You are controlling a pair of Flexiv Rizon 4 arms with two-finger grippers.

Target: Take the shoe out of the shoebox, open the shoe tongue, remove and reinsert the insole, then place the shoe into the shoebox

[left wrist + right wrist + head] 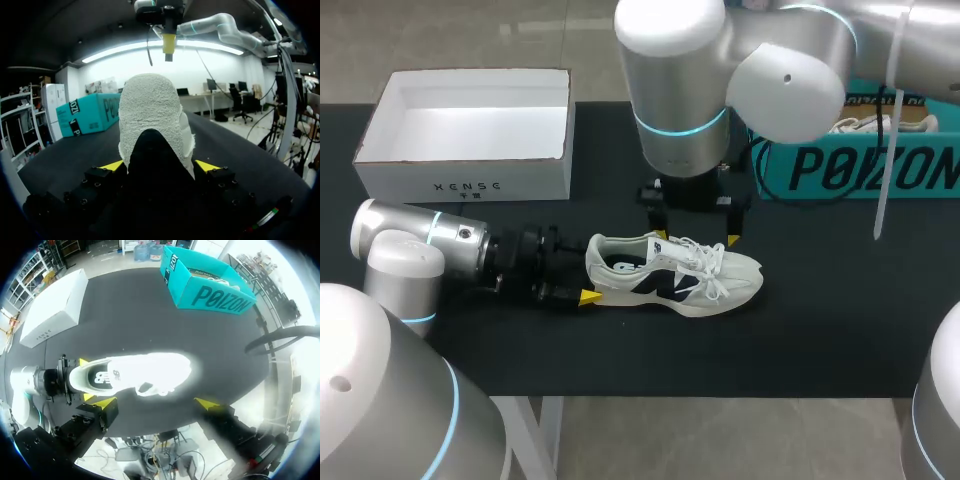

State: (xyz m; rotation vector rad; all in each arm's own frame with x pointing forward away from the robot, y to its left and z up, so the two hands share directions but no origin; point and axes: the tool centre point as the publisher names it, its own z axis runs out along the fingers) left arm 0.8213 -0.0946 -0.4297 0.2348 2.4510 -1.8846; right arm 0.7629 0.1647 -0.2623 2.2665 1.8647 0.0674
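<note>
At the heel, left pincer [159, 166] clamps the shoe [675, 275] (right pincer [156, 403] gapes above).

In your left wrist view the sneaker's [150, 115] heel hides its toe; your right arm [785, 75] covers part of the teal box [860, 170].

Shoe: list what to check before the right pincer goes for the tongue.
1. The shoe out of the shoebox, upright on the table: ok.
2. Left pincer shut on the heel: ok.
3. Right pincer open, over the shoe: ok.
4. Tongue pulled open: not yet.
5. Insole in the shoe: ok.
6. Shoebox open on top: ok.
</note>
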